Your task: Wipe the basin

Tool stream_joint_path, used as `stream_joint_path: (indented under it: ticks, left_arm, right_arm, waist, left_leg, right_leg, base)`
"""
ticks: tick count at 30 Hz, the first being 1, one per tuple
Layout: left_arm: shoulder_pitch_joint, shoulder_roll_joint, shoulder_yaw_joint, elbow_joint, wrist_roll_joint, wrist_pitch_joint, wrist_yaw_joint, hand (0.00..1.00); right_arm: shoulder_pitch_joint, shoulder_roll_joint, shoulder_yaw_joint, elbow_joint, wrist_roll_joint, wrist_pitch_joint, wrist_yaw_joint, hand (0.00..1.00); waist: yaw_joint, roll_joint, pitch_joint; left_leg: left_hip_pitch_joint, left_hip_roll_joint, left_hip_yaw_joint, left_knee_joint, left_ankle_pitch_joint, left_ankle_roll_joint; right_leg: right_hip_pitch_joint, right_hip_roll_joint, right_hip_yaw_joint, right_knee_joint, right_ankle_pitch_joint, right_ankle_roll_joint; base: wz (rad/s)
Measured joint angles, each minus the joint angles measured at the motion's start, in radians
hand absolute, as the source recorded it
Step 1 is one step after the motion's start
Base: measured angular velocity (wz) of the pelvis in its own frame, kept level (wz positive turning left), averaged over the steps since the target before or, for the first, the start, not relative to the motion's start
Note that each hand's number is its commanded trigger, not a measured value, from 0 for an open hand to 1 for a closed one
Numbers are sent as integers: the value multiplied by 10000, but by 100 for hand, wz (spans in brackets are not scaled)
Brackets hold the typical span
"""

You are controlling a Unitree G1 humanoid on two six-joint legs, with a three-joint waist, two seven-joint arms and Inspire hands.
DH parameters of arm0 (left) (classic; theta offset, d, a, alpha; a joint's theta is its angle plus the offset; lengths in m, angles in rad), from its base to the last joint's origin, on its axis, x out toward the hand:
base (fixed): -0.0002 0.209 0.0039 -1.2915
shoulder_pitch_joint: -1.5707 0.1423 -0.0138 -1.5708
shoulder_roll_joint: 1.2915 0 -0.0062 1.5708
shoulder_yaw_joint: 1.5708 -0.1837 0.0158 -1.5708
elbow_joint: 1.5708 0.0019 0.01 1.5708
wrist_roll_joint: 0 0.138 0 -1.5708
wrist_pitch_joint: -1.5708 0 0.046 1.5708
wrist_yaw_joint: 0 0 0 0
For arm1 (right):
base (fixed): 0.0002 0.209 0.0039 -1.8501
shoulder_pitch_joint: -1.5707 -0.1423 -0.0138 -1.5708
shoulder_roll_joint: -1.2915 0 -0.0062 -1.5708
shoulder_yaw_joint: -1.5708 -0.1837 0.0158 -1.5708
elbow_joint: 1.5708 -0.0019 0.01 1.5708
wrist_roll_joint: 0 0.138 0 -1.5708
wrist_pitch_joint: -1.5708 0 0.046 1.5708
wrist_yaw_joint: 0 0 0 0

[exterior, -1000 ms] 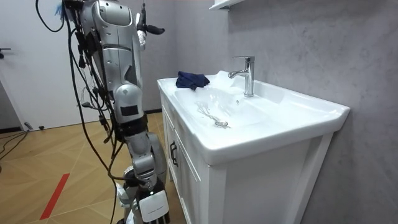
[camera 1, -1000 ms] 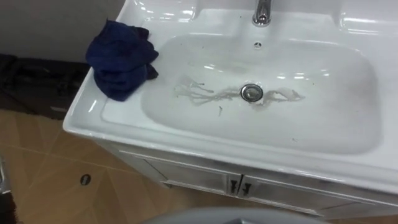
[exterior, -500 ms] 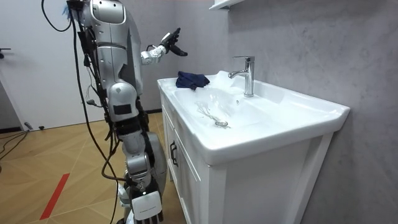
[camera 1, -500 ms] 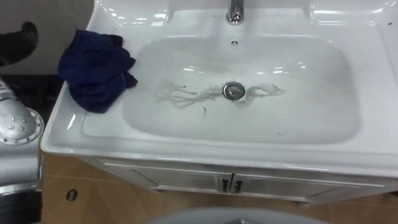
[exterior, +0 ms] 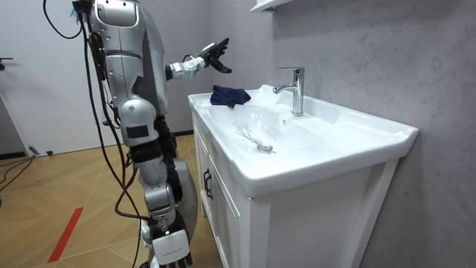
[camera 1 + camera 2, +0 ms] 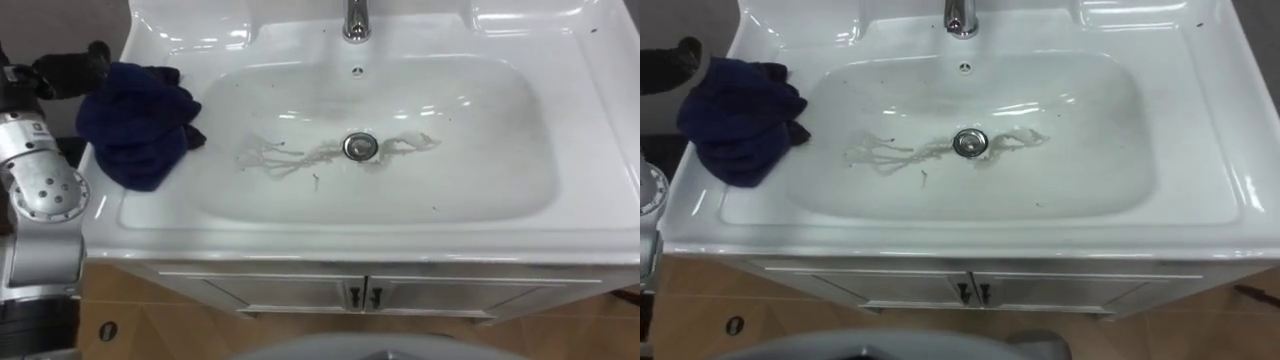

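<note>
A crumpled dark blue cloth (image 6: 135,120) lies on the left rim of the white basin (image 6: 470,160), partly hanging over the bowl's edge. Pale dirty streaks (image 6: 290,155) spread across the bowl's bottom around the metal drain (image 6: 359,146). My left hand (image 6: 68,70) hovers just left of the cloth's far end, apart from it. In the room view this left hand (image 5: 216,53) is held out over the cloth (image 5: 228,94) with its fingers straight, holding nothing. I stand at the basin's front, facing it.
A chrome faucet (image 6: 356,18) rises at the back middle of the basin. Below the rim are white cabinet doors with small dark handles (image 6: 360,295). A grey wall (image 5: 372,52) runs behind the basin, and wooden floor lies to my left.
My left arm has come up and reached forward, bringing the hand beside the cloth. The camera has shifted, so the basin sits more squarely in view.
</note>
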Motion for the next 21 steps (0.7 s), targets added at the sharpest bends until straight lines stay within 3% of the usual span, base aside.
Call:
stream_joint_path:
  ticks: [4, 9, 11, 14, 21]
  left_arm:
    - [4, -258, -205, 369, -38, 4, -164, 0]
    - [5, -467, -722, 1597, -24, 303, -570, 0]
    - [32, -688, -764, 2187, -31, 397, -736, 0]
    - [68, -1008, -770, 2840, -74, 468, -989, 0]
    - [63, -1121, -764, 3114, -87, 425, -1184, 0]
  right_arm:
    - [97, 61, -3, -37, -120, 151, -29, 0]
    - [97, 99, -2, -40, -451, 366, -27, 0]
    - [139, 99, 4, -68, -463, 446, -11, 0]
    - [161, 124, -7, -92, -479, 448, 8, 0]
    - [124, 140, -11, -130, -471, 643, 29, 0]
  waist:
    - [14, -23, -42]
    - [-104, 29, -97]
    - [-65, 60, -136]
    - [-47, -58, -108]
    - [-49, -164, -150]
  left_leg:
    - [-47, 1, 9, -6, -1, 1]
    - [-46, -12, 49, -17, -1, 1]
    - [42, -6, 146, -34, 0, 1]
    - [135, 13, 226, -45, 0, 0]
    - [147, 69, 351, -51, -3, 2]
  right_leg:
    - [-58, 16, 0, -22, 38, 9]
    - [-65, 23, 50, 1, 49, 12]
    - [-51, 72, 245, 14, 53, 5]
    - [-40, 114, 396, 48, 57, -5]
    - [-116, 124, 564, 144, 59, -11]
  base:
    - [-1]
    - [-2]
    - [-20]
    - [-13]
    - [-5]
